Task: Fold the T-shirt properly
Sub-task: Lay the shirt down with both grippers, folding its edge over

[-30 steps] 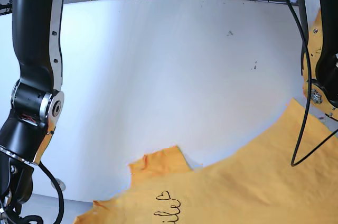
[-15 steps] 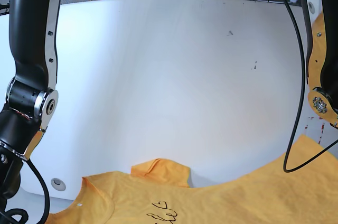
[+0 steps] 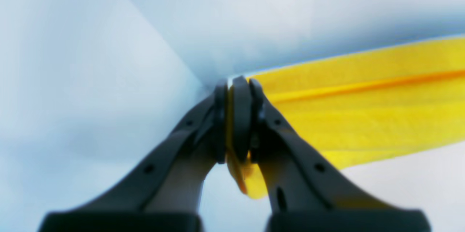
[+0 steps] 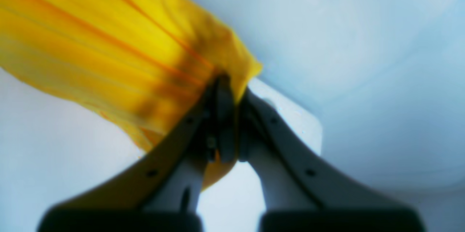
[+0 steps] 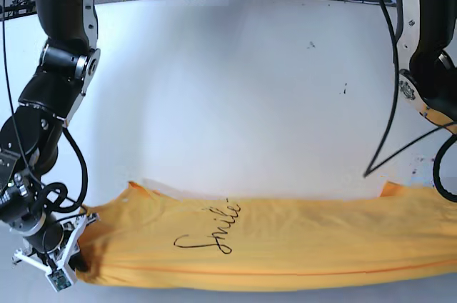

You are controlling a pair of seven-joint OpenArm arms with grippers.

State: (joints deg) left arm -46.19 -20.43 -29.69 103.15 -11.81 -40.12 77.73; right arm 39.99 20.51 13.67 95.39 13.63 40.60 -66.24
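The orange-yellow T-shirt is held stretched in a long band in the air above the table's near side, with dark "Smile" script on it. At its left end in the base view, my right gripper is shut on the cloth. The right wrist view shows those jaws pinching a bunched corner of the T-shirt. In the left wrist view my left gripper is shut on a thin edge of the T-shirt, which runs off to the right. In the base view the left gripper is beyond the right edge of the frame.
The white table spreads behind the shirt and has a few small dark specks. A black cable hangs from the arm on the right in a loop. More cables and frame parts lie past the far edge.
The shirt has gone from a slanted sheet running out of the bottom of the view to a straight band across the front. Both arms have shifted along with it, and the whole script now shows.
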